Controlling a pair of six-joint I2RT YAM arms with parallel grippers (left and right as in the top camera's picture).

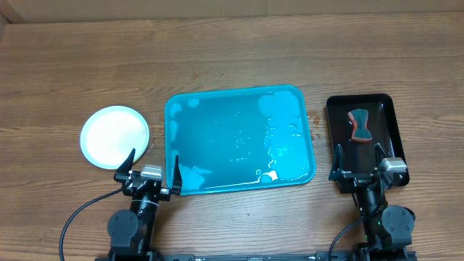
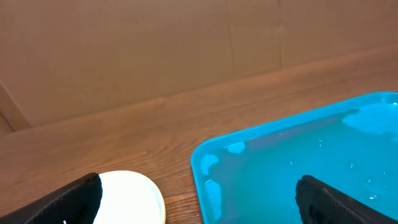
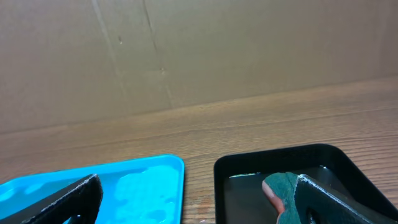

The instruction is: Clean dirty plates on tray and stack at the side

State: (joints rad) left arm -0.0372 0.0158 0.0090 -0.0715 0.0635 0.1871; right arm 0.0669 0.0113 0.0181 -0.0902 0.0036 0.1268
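step: likely finished, tray (image 1: 232,123) wet but bare, plates (image 1: 114,136) on table left of it
do well: park arms without nudging stack
left gripper (image 1: 154,155): jaws apart, empty
right gripper (image 1: 359,149): apart, empty, near sponge (image 1: 359,125)
unclear: plate count, only top one shows

The tray (image 1: 217,145) is a large turquoise-blue plastic rectangle with rounded corners and a raised rim. It lies flat at the middle of the worktop, long sides running left to right and turned slightly off square. Its floor is wet, with pale patches, droplets and bright glints toward the right and front. To its left, near it but apart with bare wood between, a round shallow plate (image 1: 114,136) lies flat, clean white with a faint mint rim. Whether other plates lie under it cannot be told.
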